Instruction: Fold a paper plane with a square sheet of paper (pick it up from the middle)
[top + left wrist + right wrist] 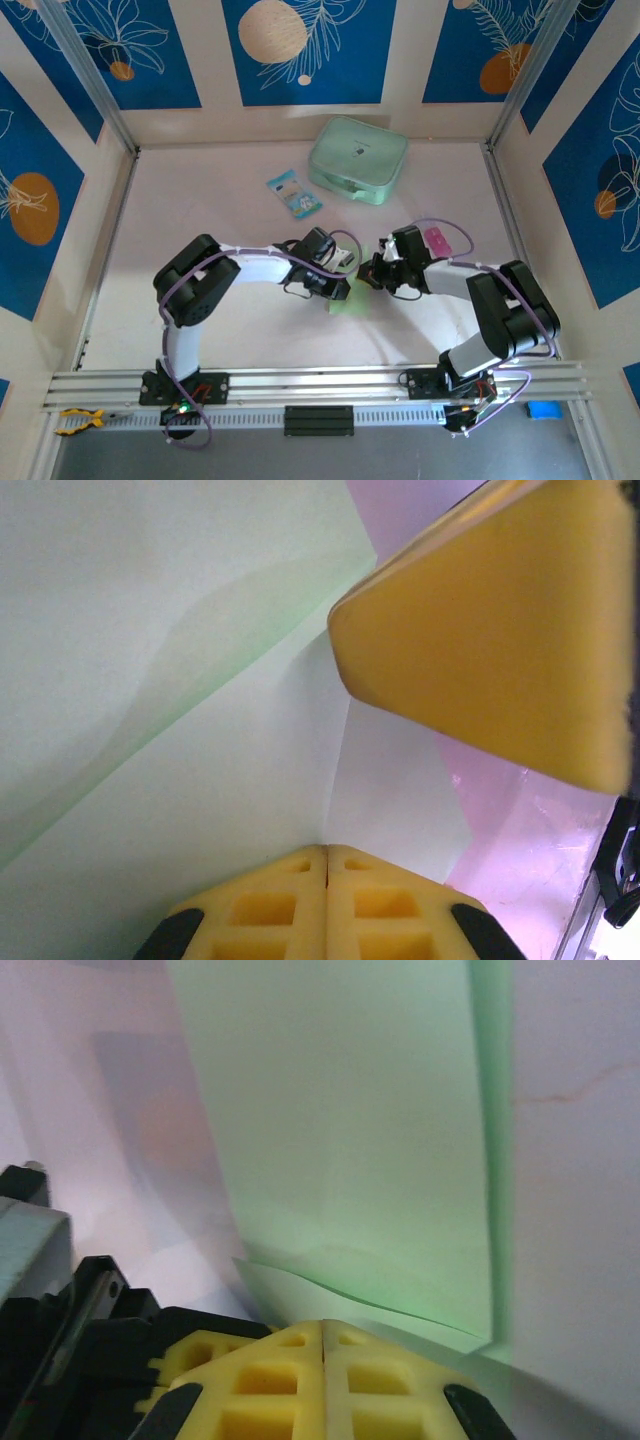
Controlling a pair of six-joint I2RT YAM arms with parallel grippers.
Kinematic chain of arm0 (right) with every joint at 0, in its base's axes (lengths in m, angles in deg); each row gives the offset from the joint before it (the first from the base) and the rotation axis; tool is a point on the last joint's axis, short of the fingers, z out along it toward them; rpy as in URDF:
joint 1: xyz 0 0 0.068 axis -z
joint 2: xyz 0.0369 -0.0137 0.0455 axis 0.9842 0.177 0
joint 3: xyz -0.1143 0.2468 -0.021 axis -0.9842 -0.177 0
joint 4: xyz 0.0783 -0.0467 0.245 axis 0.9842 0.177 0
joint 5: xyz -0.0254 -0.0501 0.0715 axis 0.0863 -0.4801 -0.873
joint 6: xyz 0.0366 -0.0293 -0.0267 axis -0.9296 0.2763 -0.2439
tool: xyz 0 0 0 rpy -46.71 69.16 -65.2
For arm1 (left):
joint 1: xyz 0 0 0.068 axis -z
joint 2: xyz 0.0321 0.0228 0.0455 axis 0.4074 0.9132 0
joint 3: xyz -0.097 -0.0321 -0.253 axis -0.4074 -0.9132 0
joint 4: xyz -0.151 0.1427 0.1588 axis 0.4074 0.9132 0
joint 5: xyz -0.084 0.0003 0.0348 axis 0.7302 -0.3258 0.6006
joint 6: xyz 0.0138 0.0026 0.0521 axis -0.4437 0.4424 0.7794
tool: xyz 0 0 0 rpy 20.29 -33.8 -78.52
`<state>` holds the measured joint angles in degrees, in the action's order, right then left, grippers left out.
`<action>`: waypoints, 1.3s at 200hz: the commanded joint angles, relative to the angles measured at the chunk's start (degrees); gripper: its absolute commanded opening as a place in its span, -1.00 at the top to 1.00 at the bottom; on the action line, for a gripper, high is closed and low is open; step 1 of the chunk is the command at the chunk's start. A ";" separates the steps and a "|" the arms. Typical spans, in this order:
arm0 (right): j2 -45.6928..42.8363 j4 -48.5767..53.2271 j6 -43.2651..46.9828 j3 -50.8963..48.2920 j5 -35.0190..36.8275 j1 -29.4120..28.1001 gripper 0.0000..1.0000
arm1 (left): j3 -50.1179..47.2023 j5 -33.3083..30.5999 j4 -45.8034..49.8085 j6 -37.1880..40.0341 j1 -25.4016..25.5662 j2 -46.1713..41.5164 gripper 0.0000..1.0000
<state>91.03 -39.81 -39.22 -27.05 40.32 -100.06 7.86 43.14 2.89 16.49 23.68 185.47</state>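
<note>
Pale green square sheet of paper (350,302) sits right between the two pincers.
Both are clamped shut: left pincer (327,868) and right pincer (322,1342), tips against the sheet, nose to nose.

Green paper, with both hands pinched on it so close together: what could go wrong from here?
1. The left hand and right hand both look shut on the square sheet of paper; pulling them apart could tear it.
2. In the top view the hands nearly touch, so turning either may knock the other.
3. The sheet bows beside the left pinch; a stray crease could spoil the fold.
</note>
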 commanded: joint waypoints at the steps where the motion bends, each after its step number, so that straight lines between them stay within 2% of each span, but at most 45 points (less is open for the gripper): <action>1: 1.44 -0.05 -0.75 -0.12 0.87 -0.73 1.00 | -2.51 -1.04 3.23 -1.25 -0.34 0.83 0.85; 40: 4.44 -2.05 -2.90 -1.75 3.14 1.98 1.00 | -3.33 -1.09 3.30 -2.30 -0.24 0.29 0.86; 81: 1.29 -5.76 -4.71 -3.44 3.54 6.65 1.00 | -7.30 -0.36 -0.83 -6.16 -0.22 -0.69 0.88; 131: -6.81 -2.06 -2.81 -3.11 1.14 6.91 0.94 | -10.87 -1.31 -5.42 -11.66 0.13 -3.13 0.87; 164: -15.27 3.18 -3.69 -5.36 2.62 2.84 0.74 | -12.28 -3.32 -7.88 -14.95 1.80 -7.95 0.77; 181: -19.53 6.33 -5.01 -7.14 4.92 0.11 0.45 | -11.54 -5.52 -5.36 -13.58 1.61 -11.42 0.70; 202: -24.50 9.83 -7.64 -9.46 7.53 -2.65 0.23 | -9.78 -7.76 -1.73 -10.04 1.01 -14.47 0.62; 227: -28.51 16.27 -10.65 -9.88 9.74 -4.10 0.13 | -7.47 -7.71 1.69 -6.09 -0.50 -14.22 0.61; 260: -29.35 21.07 -11.67 -7.85 9.75 -6.22 0.10 | -4.08 -4.38 4.78 -1.79 -1.76 -11.30 0.61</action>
<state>62.27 -25.45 -48.77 -36.58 48.78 -104.60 0.71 36.97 2.58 9.65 22.94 172.02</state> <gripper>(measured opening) 0.448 0.197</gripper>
